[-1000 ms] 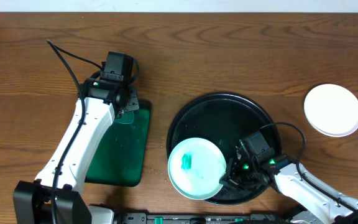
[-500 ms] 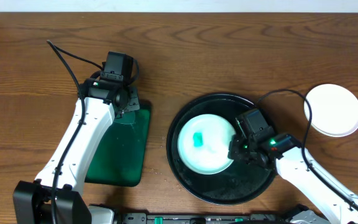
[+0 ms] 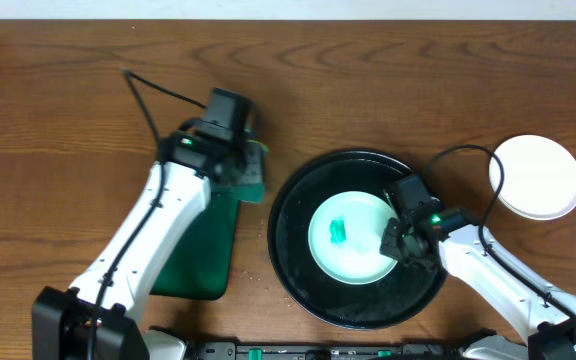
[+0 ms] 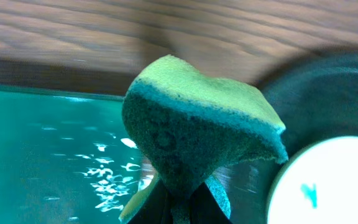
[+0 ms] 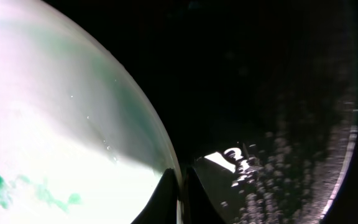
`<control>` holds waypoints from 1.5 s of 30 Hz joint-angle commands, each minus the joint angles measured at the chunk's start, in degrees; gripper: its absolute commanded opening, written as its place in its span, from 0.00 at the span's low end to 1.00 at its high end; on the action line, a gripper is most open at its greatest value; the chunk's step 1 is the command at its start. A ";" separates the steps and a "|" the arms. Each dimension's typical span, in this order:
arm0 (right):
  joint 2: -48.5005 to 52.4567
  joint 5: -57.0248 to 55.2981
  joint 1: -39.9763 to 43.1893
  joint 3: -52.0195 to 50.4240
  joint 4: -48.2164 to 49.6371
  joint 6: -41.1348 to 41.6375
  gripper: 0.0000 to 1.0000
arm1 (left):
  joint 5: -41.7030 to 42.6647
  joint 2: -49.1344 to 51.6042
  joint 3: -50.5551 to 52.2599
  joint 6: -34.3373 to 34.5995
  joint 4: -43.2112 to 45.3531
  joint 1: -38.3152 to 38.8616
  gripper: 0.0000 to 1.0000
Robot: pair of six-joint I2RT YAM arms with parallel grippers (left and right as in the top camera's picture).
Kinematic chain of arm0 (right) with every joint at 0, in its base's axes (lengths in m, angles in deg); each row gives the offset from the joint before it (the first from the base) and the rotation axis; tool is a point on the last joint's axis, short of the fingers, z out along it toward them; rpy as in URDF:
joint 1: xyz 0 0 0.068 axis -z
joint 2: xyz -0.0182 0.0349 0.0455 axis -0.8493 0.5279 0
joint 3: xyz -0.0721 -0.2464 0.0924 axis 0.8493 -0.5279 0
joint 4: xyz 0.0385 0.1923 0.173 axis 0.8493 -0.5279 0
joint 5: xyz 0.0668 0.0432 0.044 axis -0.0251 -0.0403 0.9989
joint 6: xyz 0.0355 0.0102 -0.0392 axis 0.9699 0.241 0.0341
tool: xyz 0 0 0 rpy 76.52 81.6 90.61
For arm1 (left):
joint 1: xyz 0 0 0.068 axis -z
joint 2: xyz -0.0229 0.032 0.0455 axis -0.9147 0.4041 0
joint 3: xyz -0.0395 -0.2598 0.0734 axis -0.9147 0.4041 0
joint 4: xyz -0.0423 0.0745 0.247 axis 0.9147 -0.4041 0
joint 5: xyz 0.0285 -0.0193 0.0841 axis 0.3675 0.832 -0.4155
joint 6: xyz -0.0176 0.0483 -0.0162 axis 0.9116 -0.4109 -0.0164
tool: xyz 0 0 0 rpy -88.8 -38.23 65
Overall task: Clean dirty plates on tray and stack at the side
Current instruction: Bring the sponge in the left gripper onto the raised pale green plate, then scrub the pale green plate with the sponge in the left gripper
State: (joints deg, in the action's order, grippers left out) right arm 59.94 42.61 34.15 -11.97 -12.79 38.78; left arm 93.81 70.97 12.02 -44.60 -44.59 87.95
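A white plate (image 3: 353, 238) with a teal smear lies in the large black tray (image 3: 293, 200). My right gripper (image 3: 396, 240) is shut on the plate's right rim; in the right wrist view the rim sits pinched between the fingertips (image 5: 180, 198), with the plate (image 5: 55, 124) to the left. My left gripper (image 3: 240, 160) is shut on the green sponge (image 3: 255, 170) and holds it above the table between the green tray and the black tray. In the left wrist view the sponge (image 4: 197, 134) fills the centre. Clean white plates (image 3: 535, 176) are stacked at the right.
The green rectangular tray (image 3: 203, 250) lies left of the black tray, wet in the left wrist view (image 4: 48, 155). The black tray's floor (image 5: 278, 93) is speckled with droplets. Cables trail from both arms.
My left gripper has moved the sponge right toward the black tray. My right gripper has slid the held plate up and right into the tray's middle.
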 commanded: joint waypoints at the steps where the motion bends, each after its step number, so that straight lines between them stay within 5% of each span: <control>1: 0.48 -3.61 3.37 -0.63 -0.20 3.28 0.01 | 2.27 -0.94 0.22 3.65 0.57 4.96 0.08; 8: 0.48 3.48 5.14 -0.63 7.76 -2.73 0.01 | 6.78 -0.28 0.22 11.47 4.81 14.86 0.07; 15: 0.66 10.60 5.14 -0.68 5.49 14.36 0.02 | 10.51 1.86 0.22 18.62 11.45 19.78 0.07; 27: 0.66 10.45 5.16 -0.70 6.32 10.58 0.02 | 18.51 17.84 0.22 16.41 15.76 21.16 0.07; 33: 0.66 10.71 5.14 -0.70 5.53 10.38 0.02 | 30.49 27.34 0.22 13.99 24.20 21.51 0.07; 38: 0.66 10.93 5.16 -0.70 5.29 10.38 0.02 | 20.26 30.34 0.22 14.05 20.17 21.09 0.07; 45: 0.66 11.02 5.16 -0.70 4.46 10.36 0.02 | -9.31 30.45 0.22 17.97 3.78 17.09 0.07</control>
State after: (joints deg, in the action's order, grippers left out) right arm 60.46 54.30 38.54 -12.58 -7.63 49.62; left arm 109.50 96.56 7.95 -28.64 -34.21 108.58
